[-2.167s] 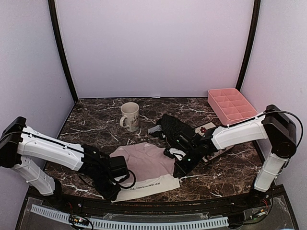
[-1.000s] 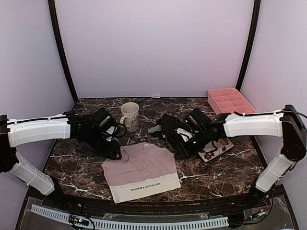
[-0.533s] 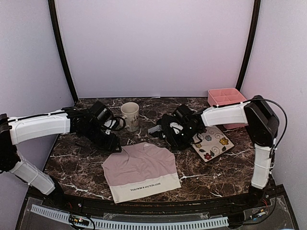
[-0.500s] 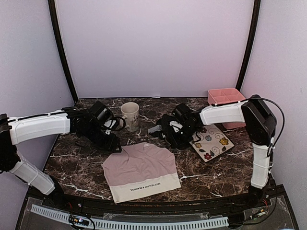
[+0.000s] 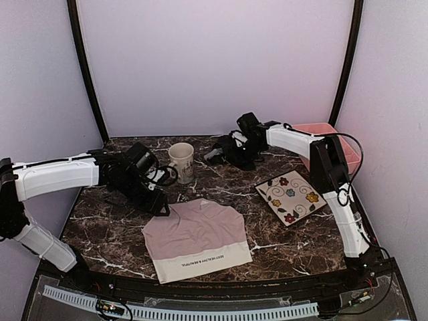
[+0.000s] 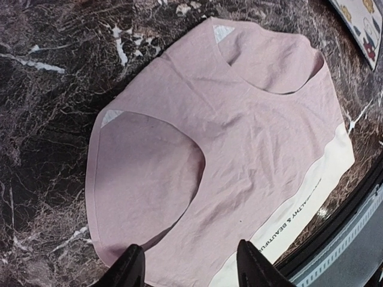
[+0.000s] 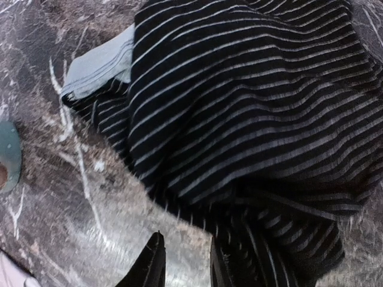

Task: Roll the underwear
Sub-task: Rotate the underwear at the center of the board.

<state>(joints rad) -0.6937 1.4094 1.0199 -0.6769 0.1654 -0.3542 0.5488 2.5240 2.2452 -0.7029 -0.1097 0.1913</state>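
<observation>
The pale pink underwear (image 5: pixel 197 234) with a white waistband lies spread flat at the front middle of the table. My left gripper (image 5: pixel 160 204) hovers at its far left corner. In the left wrist view it (image 6: pixel 190 266) is open above the pink cloth (image 6: pixel 239 131) and holds nothing. The black striped underwear (image 5: pixel 224 150) is bunched at the back, right of the mug, a grey inner edge showing. My right gripper (image 5: pixel 237 148) is at it. In the right wrist view its jaws (image 7: pixel 185 263) stand narrowly apart with bare marble between them, the right finger (image 7: pixel 220 266) against the black cloth (image 7: pixel 251 107).
A cream mug (image 5: pixel 180 162) stands at the back left of centre. A flowered white square plate (image 5: pixel 291 197) lies to the right, and a corner of the plate (image 6: pixel 365 24) shows in the left wrist view. A pink compartment tray (image 5: pixel 334 134) sits at the back right, partly behind the right arm.
The right arm has swung from the table's middle to the back, and the black underwear has moved back with it, uncovering the plate. The left gripper has risen and moved back from the front of the pink cloth.
</observation>
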